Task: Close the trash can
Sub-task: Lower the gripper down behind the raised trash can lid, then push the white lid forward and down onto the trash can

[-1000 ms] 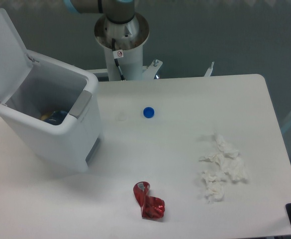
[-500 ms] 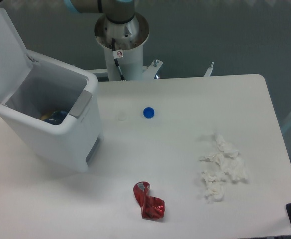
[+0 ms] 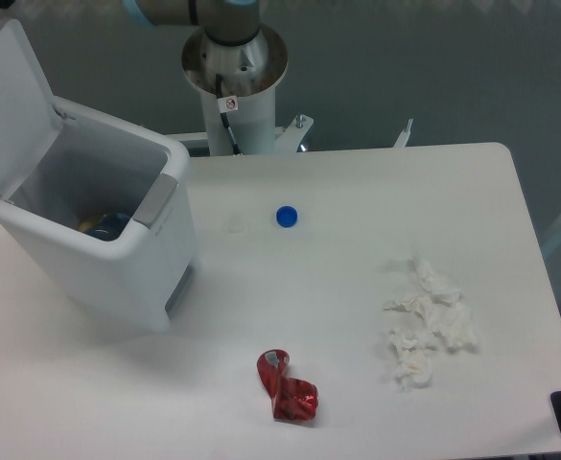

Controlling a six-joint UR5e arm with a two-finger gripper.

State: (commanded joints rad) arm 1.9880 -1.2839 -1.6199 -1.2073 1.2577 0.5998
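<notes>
The trash can (image 3: 98, 244) stands at the left side of the white bench (image 3: 357, 316), its mouth open and its flat lid (image 3: 11, 105) swung up and back, leaning away at the upper left corner of the view. A grey latch panel (image 3: 158, 201) sits on the rim opposite the hinge, and some blue and yellow scraps show inside. The pincer itself is out of view; only the arm's base column (image 3: 234, 77) and a blue-grey joint (image 3: 165, 10) at the top edge show, with a dark sliver just above the lid's top corner that may belong to it, so I cannot tell whether it is wide or narrow. If that is so, the lid lies just below the pincer and would have to be pushed forward and down toward the latch side. Farther from there lie a blue bottle cap (image 3: 287, 217), a crumpled red wrapper (image 3: 286, 385) and crumpled white tissue (image 3: 426, 321).
</notes>
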